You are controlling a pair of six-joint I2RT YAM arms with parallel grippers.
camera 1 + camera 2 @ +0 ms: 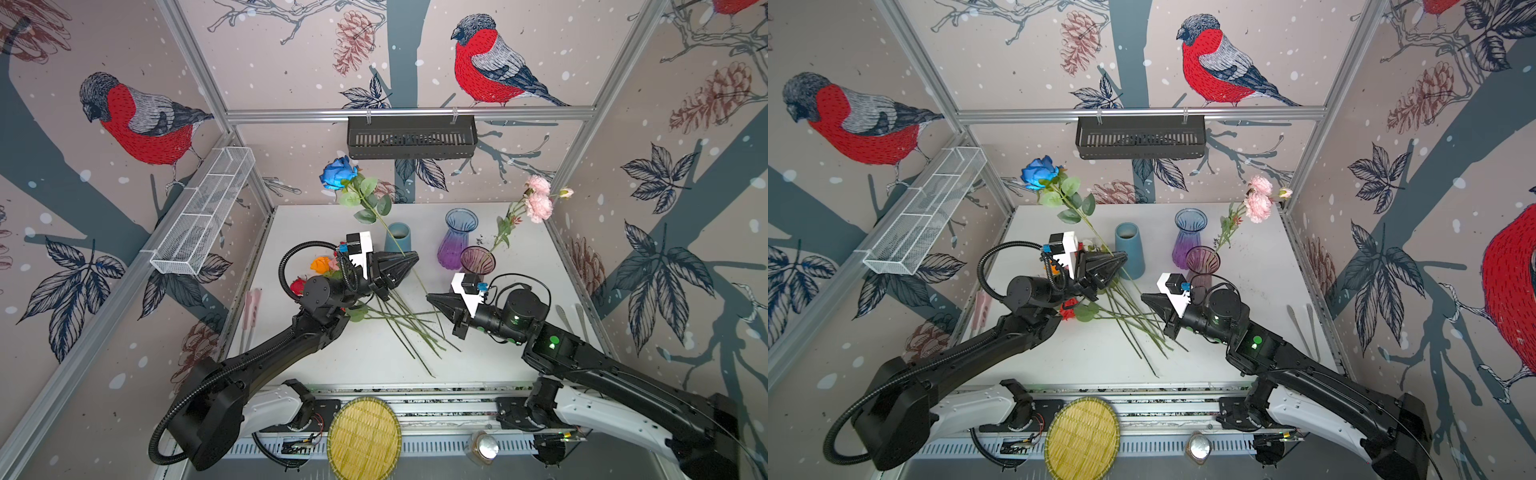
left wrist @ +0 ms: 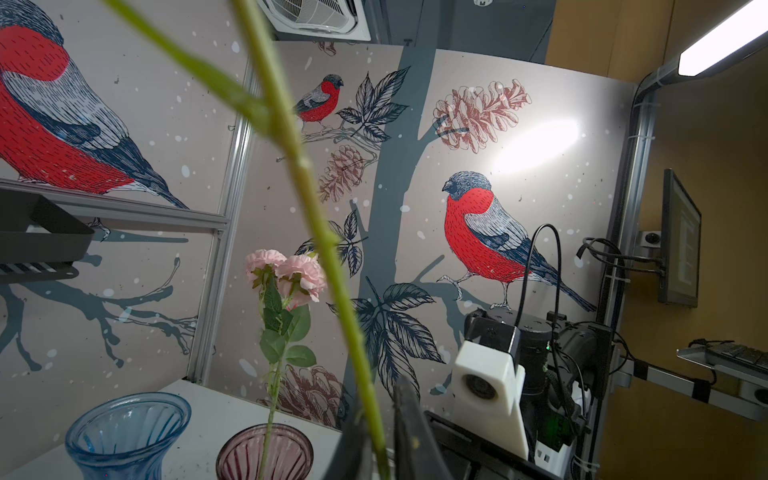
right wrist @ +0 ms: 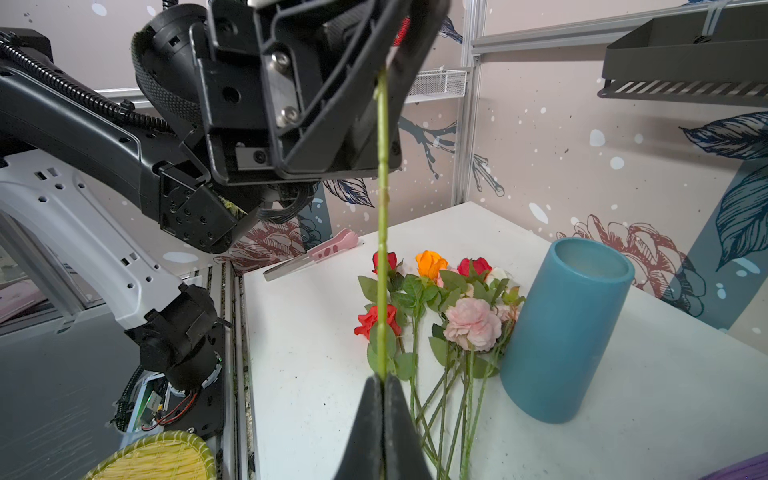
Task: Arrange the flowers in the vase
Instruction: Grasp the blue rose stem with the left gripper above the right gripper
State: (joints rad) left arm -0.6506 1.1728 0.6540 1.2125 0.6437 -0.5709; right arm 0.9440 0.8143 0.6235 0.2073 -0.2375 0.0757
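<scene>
A blue rose [image 1: 338,174] stands tilted high above the table, its long green stem [image 3: 382,208] running down through both grippers. My left gripper [image 1: 413,261] [image 2: 380,432] is shut on the stem's middle. My right gripper [image 1: 432,298] [image 3: 382,380] is shut on the stem lower down. The other flowers [image 3: 457,307] lie in a loose pile on the white table [image 1: 519,357], partly under my left arm. A pink carnation [image 1: 539,199] stands in the small purple glass vase [image 1: 478,259]. Beside it are a blue-to-purple glass vase [image 1: 460,232] and a teal cylinder vase [image 1: 399,237].
Pink tongs [image 1: 252,307] lie by the table's left edge and metal tongs [image 1: 575,320] by its right edge. A black basket [image 1: 411,137] hangs on the back rail, a white wire basket [image 1: 203,212] on the left rail. A round bamboo tray [image 1: 363,436] sits at the front.
</scene>
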